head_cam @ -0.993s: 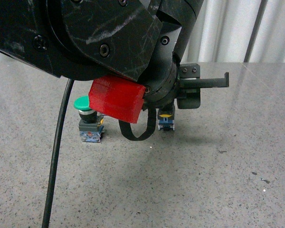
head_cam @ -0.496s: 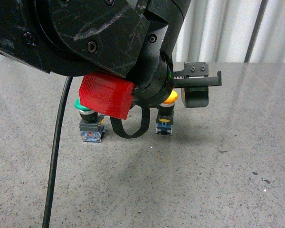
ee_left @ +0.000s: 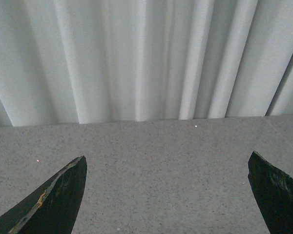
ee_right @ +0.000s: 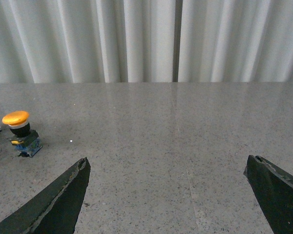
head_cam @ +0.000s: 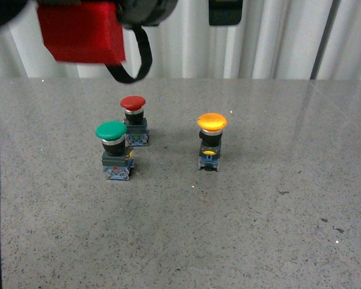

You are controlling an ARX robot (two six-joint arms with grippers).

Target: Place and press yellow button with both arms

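Up at the top edge of the front view is all that shows of my left arm [head_cam: 138, 9] — its red block [head_cam: 78, 33] and a black cable loop [head_cam: 132, 60] hanging well above the table [head_cam: 259, 229]. My left gripper [ee_left: 167, 157] is spread wide with nothing between its fingers and looks across bare table toward the curtain [ee_left: 136, 58]. My right gripper [ee_right: 167, 161] is just as wide and empty, off to the side of the yellow button [head_cam: 212, 141]. That button stands upright on the table, apart from the green-capped button [head_cam: 114, 150] and the red-capped button [head_cam: 134, 120]. Half a second ago the left arm filled the upper view, low over the buttons with its gripper right by the yellow cap — now it has lifted clear, the red-capped button is uncovered, and the yellow button sits where it was.
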